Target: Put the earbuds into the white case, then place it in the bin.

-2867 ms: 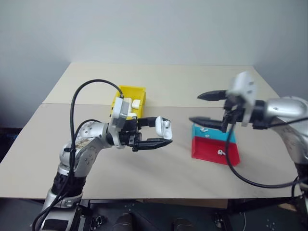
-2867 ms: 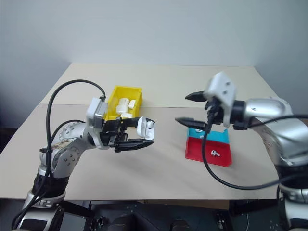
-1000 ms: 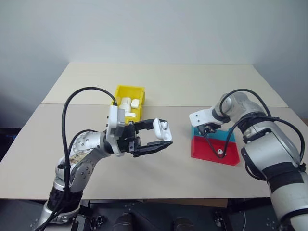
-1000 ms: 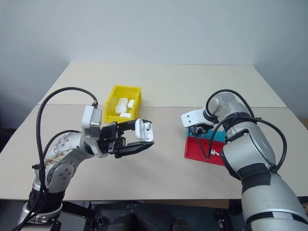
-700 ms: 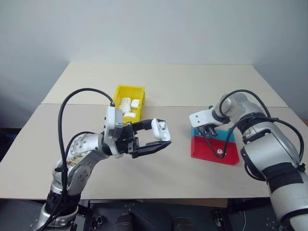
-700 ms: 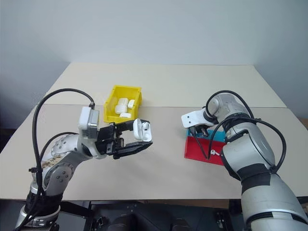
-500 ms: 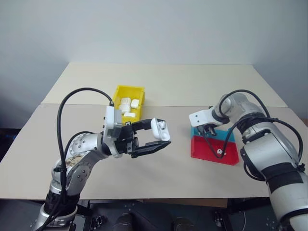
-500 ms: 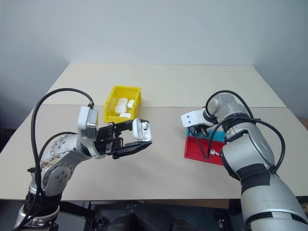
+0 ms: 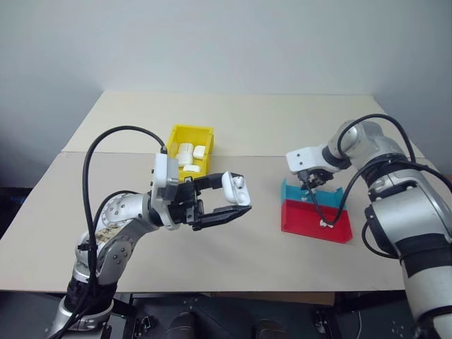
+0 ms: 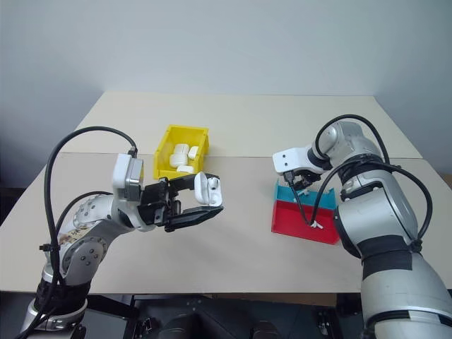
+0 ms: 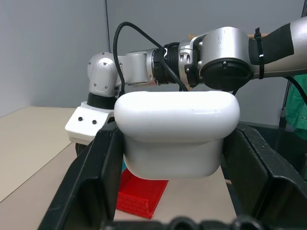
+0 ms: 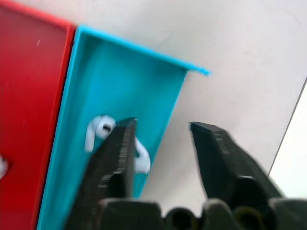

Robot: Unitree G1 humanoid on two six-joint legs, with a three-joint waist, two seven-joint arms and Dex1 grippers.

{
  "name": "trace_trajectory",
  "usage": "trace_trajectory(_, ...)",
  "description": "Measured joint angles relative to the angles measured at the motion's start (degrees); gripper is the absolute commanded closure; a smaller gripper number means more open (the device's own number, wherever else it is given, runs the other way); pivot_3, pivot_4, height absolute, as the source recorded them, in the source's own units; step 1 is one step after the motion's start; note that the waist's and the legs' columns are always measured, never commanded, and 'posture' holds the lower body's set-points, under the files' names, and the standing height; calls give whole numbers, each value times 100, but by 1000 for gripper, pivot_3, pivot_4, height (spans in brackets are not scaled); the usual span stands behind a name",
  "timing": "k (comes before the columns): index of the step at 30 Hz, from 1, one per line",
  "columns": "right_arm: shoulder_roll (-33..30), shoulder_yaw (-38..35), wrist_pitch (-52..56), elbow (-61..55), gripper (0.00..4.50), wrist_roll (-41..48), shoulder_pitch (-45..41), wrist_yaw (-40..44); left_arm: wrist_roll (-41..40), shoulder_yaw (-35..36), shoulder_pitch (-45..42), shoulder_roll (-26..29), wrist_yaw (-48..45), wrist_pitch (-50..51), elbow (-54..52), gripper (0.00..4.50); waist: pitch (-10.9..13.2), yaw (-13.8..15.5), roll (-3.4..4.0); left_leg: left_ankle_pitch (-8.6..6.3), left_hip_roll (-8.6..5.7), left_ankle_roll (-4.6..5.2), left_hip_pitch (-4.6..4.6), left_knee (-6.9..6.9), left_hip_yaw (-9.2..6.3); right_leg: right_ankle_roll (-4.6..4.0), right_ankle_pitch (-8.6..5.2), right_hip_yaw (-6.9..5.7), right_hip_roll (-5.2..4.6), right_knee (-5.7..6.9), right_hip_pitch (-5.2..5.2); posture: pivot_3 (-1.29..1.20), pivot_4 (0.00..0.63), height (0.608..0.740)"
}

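Yellow bin [image 9: 189, 144] at worktop [image 9: 233, 127] left-centre holds white cases; nearer, left end effector [image 9: 229, 200] clamped on the white case [image 9: 236, 188], lid open, held aloft; right end effector [image 12: 160, 143] parted, empty, above teal tray [image 12: 120, 120] with earbuds [image 12: 98, 132], red tray [image 9: 314, 220] adjoining.

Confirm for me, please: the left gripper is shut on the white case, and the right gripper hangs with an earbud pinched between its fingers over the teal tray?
Not quite. The left gripper is shut on the white case, but the right gripper holds nothing: the right wrist view shows its jaws apart, with an earbud lying in the teal tray below.
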Motion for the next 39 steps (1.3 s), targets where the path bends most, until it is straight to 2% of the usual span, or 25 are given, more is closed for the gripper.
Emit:
trace_trajectory(11, -44, 51, -165, 3, 2104, -84, 294, 43, -29, 0, 106, 8, 56, 31, -85, 1695, 1, -5, 1, 0, 0, -1, 0, 0, 0, 0, 0, 1, -1, 1, -1, 0, 150, 740)
trace_trajectory(39, 161, 59, 174, 4, 2104, -248, 484, -1174, -233, 9, 267, 153, 299, 43, -302, 1695, 1, -13, 1, 1, 0, -2, 8, 1, -1, -1, 0, 1, 0, 2, 7, 0, 150, 740)
